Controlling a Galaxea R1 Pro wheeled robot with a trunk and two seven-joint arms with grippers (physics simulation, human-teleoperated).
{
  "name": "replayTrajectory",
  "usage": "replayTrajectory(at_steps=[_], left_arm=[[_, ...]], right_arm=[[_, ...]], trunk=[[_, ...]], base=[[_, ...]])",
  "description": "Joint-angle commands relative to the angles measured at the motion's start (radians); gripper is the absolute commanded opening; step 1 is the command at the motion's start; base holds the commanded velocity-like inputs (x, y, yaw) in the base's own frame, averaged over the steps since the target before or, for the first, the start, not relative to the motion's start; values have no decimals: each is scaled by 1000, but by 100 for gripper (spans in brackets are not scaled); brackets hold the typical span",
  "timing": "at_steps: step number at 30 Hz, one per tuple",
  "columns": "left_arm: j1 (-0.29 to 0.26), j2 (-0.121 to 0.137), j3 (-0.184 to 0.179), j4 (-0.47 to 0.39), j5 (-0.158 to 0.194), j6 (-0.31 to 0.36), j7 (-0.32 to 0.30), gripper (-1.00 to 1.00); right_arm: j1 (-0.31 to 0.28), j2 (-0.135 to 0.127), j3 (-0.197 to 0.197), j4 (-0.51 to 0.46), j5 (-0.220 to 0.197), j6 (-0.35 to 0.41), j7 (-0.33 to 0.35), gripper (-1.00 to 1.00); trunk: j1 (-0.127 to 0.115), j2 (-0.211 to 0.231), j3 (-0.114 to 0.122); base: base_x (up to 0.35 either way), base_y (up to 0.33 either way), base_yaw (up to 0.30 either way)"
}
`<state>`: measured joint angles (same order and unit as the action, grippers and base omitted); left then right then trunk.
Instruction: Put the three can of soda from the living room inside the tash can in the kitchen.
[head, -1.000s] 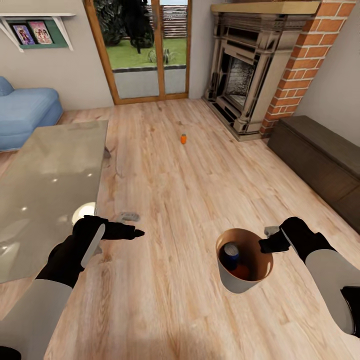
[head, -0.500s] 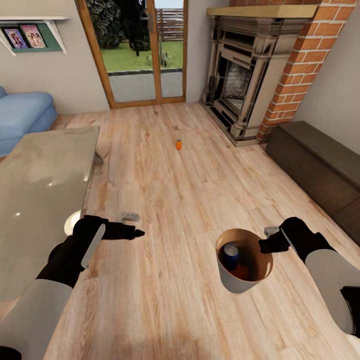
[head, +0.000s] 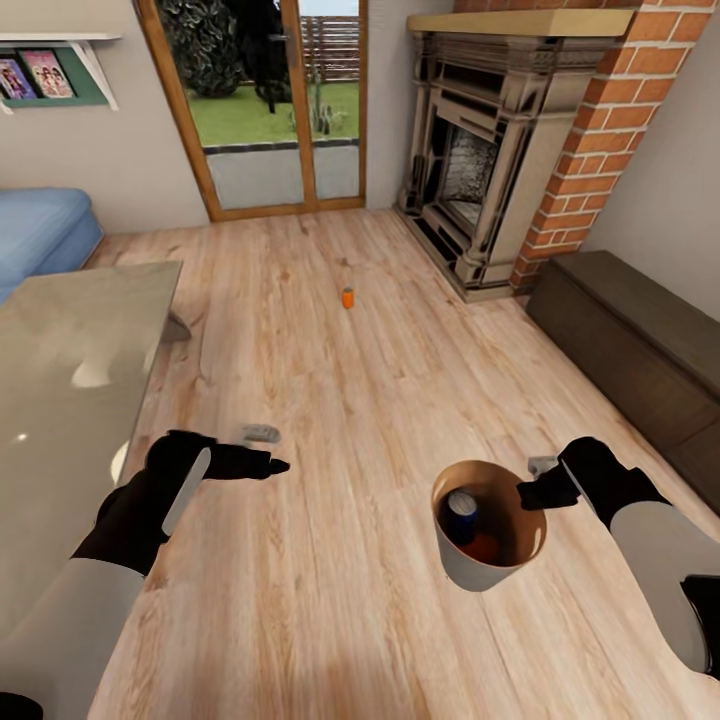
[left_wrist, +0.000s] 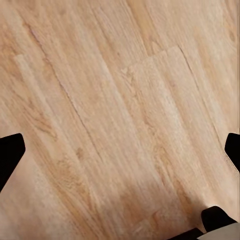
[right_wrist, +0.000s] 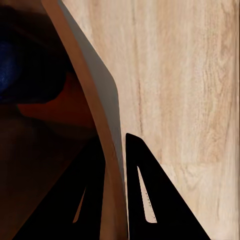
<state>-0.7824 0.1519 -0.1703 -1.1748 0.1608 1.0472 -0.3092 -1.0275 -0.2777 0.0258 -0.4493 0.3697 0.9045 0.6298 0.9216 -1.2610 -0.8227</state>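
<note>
No readable writing anywhere. Right tool (head: 527, 492) pinches the rim of the grey, orange-lined trash can (head: 470, 570), holding a blue can (head: 461, 508) and an orange-red one (head: 484, 545). Third can (head: 347, 297) stands on the floor (head: 380, 400) near the fireplace (head: 465, 190); left tool (head: 272, 465) empty, its fingers spread wide.

Pale wood floor (left_wrist: 120, 100) runs diagonally across the frame. The left claw (left_wrist: 120, 147) has black fingertips (left_wrist: 9, 152) at both side edges, spread wide apart.

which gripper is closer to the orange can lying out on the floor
Left, though neither is close. The left gripper hangs open over bare floor, below and slightly left of the can. The right gripper is farther off to the right, clamped on the trash can's rim.
</note>
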Motion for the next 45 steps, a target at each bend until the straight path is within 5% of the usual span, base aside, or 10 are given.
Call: replayTrajectory(at_steps=[1,28,45], left_arm=[[0,0,0,0,0,0,0,100],[7,0,-1,-3,5,0,0,100],[8,-1,-2,-2,3,0,0,100]], right_arm=[[1,0,-3,0,-18,5,4,-100],[18,3,0,-2,-18,5,4,-100],[18,15,-1,-3,-17,5,3,-100]], trunk=[[0,0,0],[0,0,28],[0,0,33]], base=[[282,-192,0],[296,-155,4],[298,-151,222]])
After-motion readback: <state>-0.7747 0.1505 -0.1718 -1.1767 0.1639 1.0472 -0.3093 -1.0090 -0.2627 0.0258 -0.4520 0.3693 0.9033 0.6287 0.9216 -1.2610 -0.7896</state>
